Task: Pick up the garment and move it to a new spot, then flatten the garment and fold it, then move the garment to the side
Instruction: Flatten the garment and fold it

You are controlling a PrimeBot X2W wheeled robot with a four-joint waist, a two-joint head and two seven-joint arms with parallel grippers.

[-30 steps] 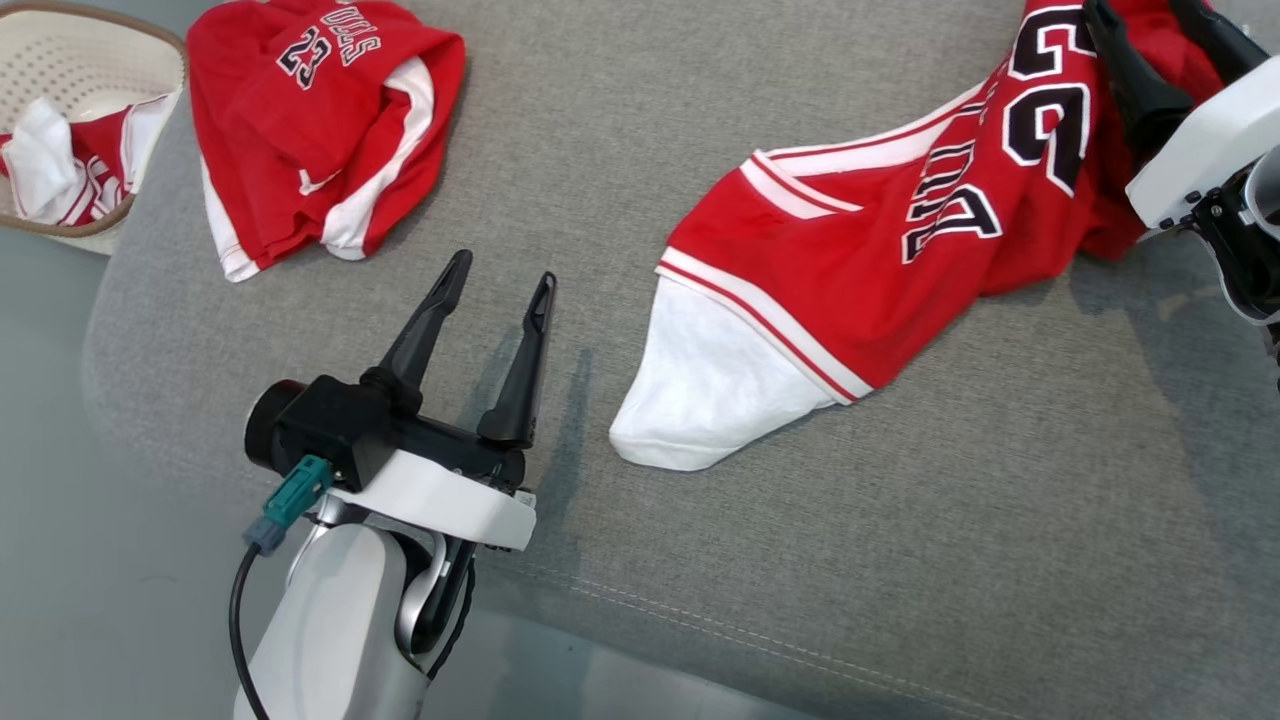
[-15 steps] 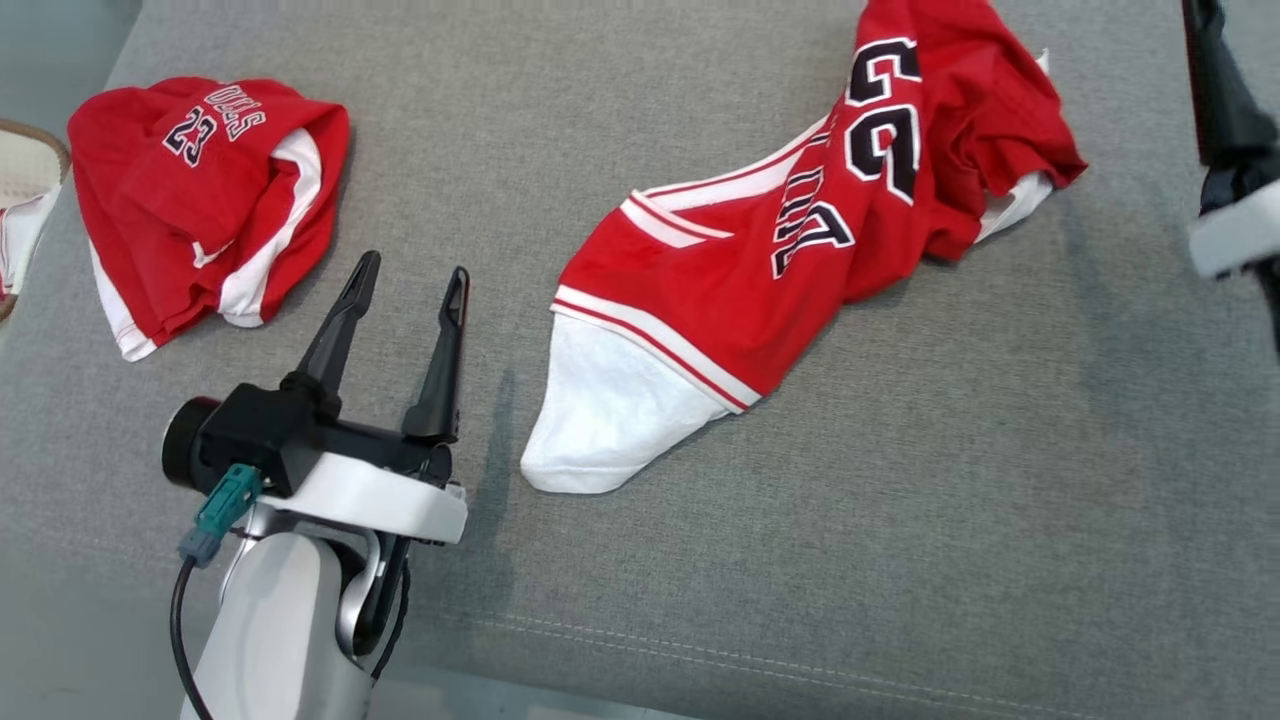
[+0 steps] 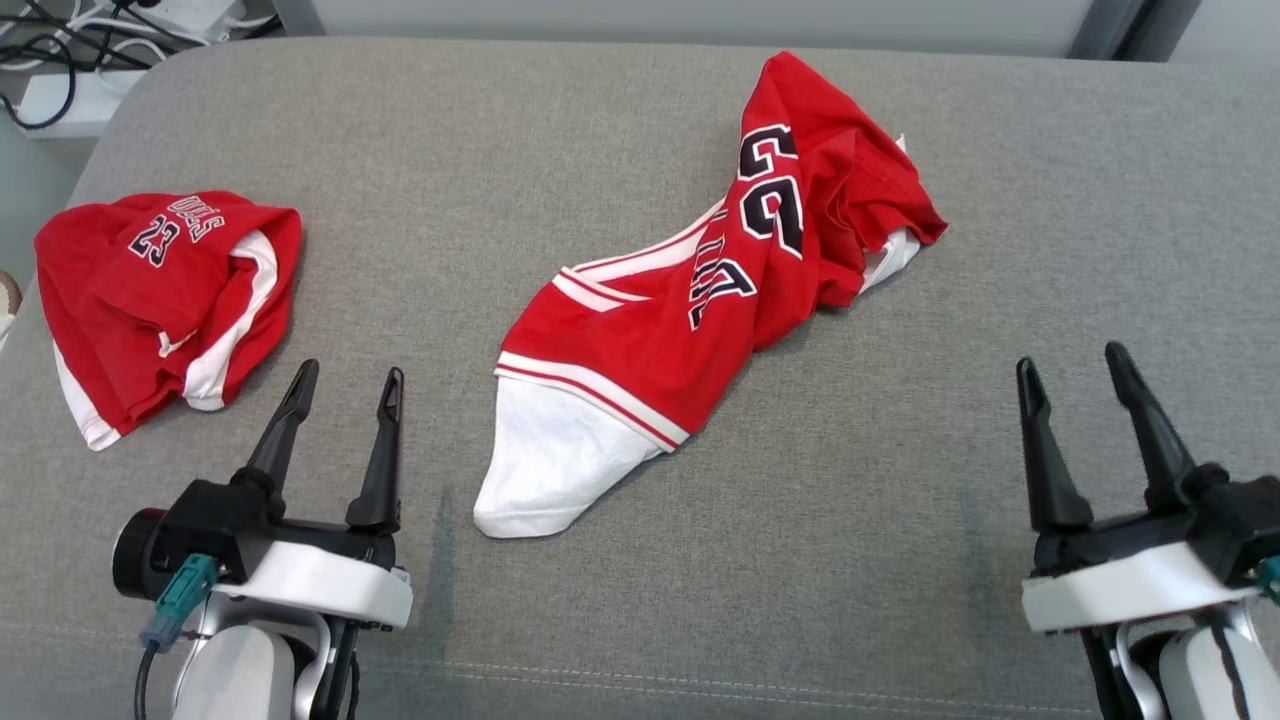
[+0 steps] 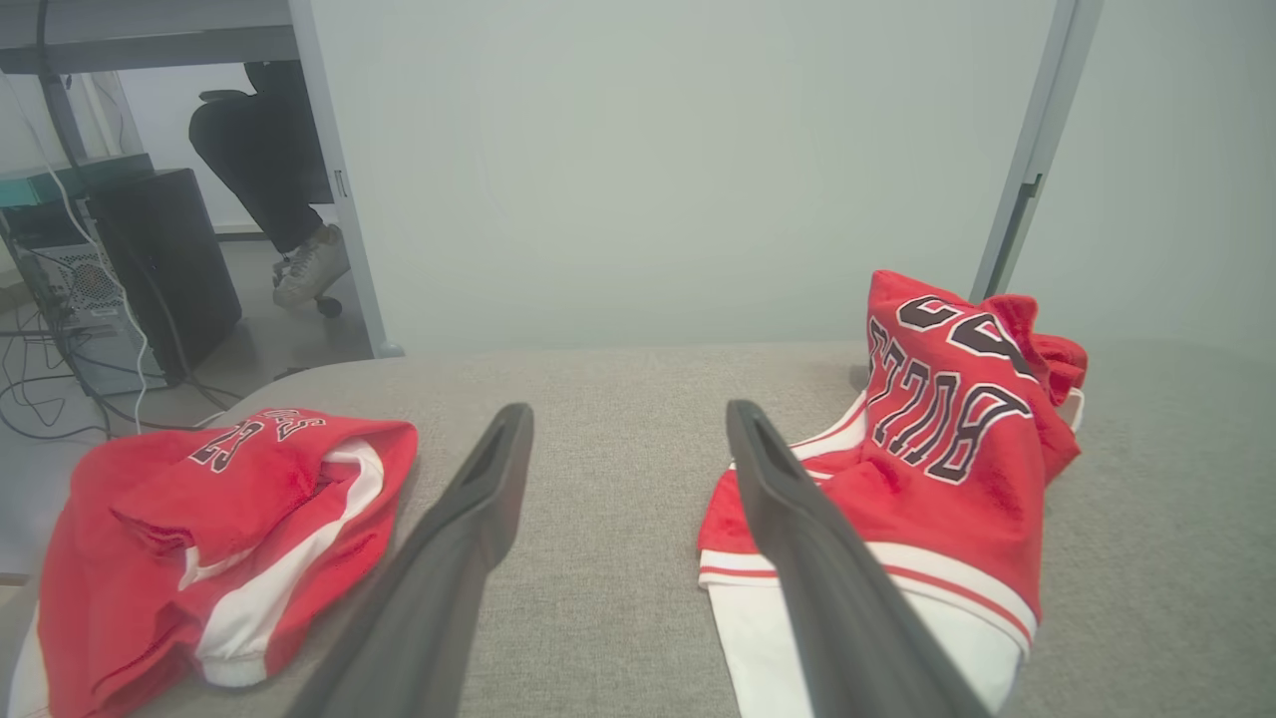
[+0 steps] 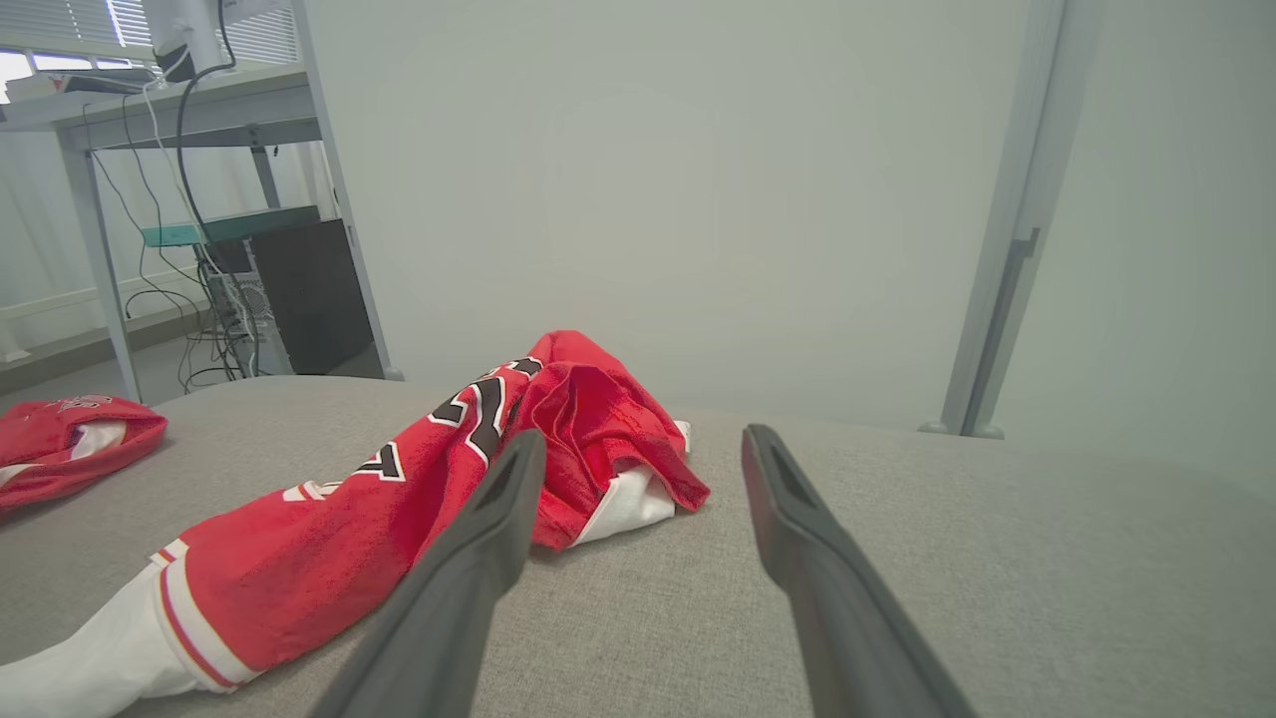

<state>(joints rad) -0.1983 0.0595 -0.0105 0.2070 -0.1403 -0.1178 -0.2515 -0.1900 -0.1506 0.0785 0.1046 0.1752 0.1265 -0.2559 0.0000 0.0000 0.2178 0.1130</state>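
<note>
The garment (image 3: pixel 700 310) is a red jersey with black-and-white lettering and a white sleeve end. It lies crumpled in a long diagonal strip across the middle of the grey padded surface (image 3: pixel 900 520). My left gripper (image 3: pixel 350 370) hovers open at the lower left, just left of the white sleeve end, with nothing between its fingers. At the lower right, well clear of the cloth, my right gripper (image 3: pixel 1069 355) is open and empty. In the left wrist view the garment (image 4: pixel 937 469) lies right of the gripper (image 4: pixel 630 411). From the right wrist the garment (image 5: pixel 419 509) lies left of the gripper (image 5: pixel 646 435).
A second red jersey (image 3: pixel 160 290), folded into a bundle, lies at the left edge of the surface, also seen as the bundle (image 4: pixel 219 519). Cables (image 3: pixel 60 40) run on the floor beyond the back left corner. A person's leg (image 4: pixel 289 229) and a computer tower (image 4: pixel 159 269) stand behind.
The head camera has swung, so the whole scene has shifted and the basket has left the view. My right gripper has drawn back from the garment's far end to the lower right, open.
</note>
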